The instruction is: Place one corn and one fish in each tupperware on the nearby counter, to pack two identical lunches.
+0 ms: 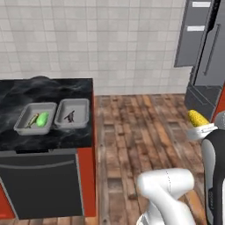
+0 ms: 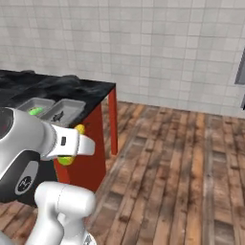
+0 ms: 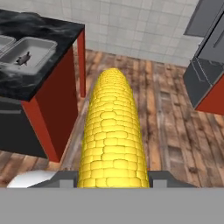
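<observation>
My gripper [image 3: 113, 177] is shut on a yellow corn [image 3: 113, 131] that points away from the hand, out over the wooden floor to the right of the counter [image 1: 44, 90]. From the left base view the corn [image 1: 195, 117] sticks up from the gripper [image 1: 198, 125]. Two grey tupperware trays sit side by side on the counter. The left tray [image 1: 35, 104] holds a lime green corn [image 1: 42, 119] and a pale olive fish [image 1: 32, 121]. The right tray [image 1: 72, 100] holds a dark grey fish [image 1: 69, 116], and the hand view shows this same tray [image 3: 51, 49] and fish [image 3: 22, 58].
The counter ends in a red side panel [image 3: 57, 109] with a dark appliance front [image 1: 41, 184] below it. A grey fridge with an open door [image 1: 202, 44] stands at the right. Wooden floor [image 1: 132, 132] lies between them, tiled wall behind.
</observation>
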